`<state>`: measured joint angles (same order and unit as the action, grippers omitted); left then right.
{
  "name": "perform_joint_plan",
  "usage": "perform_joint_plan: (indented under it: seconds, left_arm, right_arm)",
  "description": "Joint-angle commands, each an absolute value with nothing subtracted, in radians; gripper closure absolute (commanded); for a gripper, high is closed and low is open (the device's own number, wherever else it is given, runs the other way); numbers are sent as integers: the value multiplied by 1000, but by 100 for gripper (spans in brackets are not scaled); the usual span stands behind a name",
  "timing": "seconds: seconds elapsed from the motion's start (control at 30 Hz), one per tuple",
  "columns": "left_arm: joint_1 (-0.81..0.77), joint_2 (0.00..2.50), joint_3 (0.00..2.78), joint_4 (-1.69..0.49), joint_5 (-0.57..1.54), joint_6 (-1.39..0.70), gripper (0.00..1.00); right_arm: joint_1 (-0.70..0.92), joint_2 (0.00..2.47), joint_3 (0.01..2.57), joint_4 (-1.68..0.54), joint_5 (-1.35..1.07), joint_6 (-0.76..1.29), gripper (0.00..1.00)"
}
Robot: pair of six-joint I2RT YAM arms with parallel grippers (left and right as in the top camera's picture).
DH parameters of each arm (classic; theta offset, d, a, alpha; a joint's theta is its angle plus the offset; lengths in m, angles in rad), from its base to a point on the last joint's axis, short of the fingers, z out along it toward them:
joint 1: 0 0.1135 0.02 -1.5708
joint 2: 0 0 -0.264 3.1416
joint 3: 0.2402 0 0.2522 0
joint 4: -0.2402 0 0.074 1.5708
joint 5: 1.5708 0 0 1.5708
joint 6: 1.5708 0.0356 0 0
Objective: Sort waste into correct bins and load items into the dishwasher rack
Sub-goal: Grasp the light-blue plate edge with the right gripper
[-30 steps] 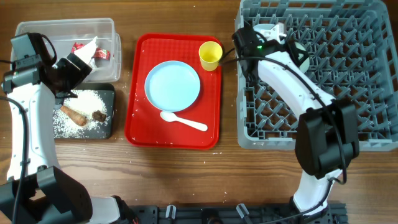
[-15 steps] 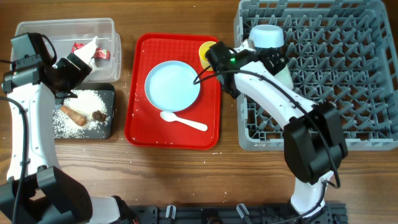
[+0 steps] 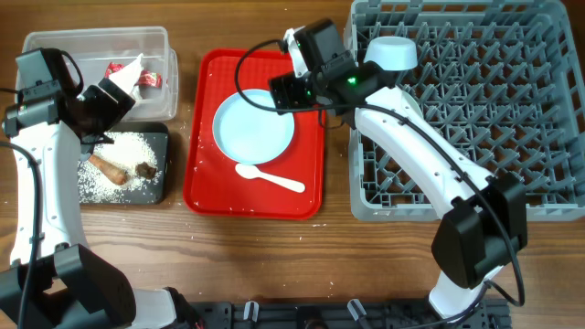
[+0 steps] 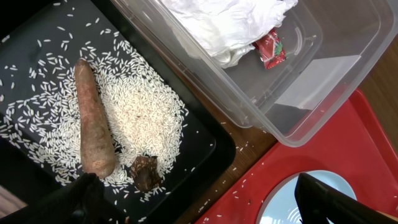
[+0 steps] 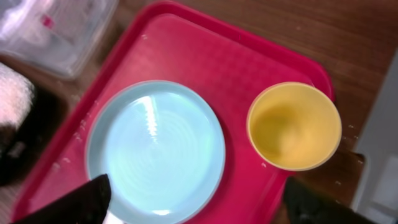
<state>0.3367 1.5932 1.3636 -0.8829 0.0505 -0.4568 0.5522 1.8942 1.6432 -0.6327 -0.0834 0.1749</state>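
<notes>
Our right jaws hang wide open and empty over the red tray (image 5: 205,50); the cup (image 5: 293,127) stands upright near its corner rim, a thin gap from the plate (image 5: 155,152); our left jaws, open too, hover over the edge of the black tray (image 4: 202,127), beside the tub (image 4: 261,112).

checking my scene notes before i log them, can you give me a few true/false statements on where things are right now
The cup stands on the red tray. True.
A bowl sits in the rack. True.
The spoon lies in the rack. False: it lies on the red tray, beside the plate.
The rice is on the red tray. False: it is in the black tray.
The right gripper holds the cup. False: it is open, above the cup and plate, holding nothing.
</notes>
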Motion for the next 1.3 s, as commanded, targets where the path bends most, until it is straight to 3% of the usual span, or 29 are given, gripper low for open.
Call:
perform_joint_plan:
  seconds: [0.0,0.23,0.37,0.47,0.8,0.97,1.27]
  left_arm:
    - [339,1594,1372,-880,48,-452,0]
    - [339,1594,1372,-881,48,-452,0]
    - [339,1594,1372,-881,48,-452,0]
    - [339,1594,1372,-881,48,-452,0]
    - [339,1594,1372,-880,48,-452,0]
    - [339,1594,1372,-881,48,-452,0]
    - [339,1594,1372,-881,48,-452,0]
  right_arm:
    - [553,1910,1628,-614,-39,418,18]
    - [584,1929,1627,-726,-86,422,28]
    - [644,1933,1627,-813,-65,511,45]
    - [670,1980,1627,-819,-14,649,65]
    - [670,2229,1627,-778,12,733,67]
    - [670,2252,1628,-770,12,733,94]
    - [652,2119,1724,-765,35,538,96]
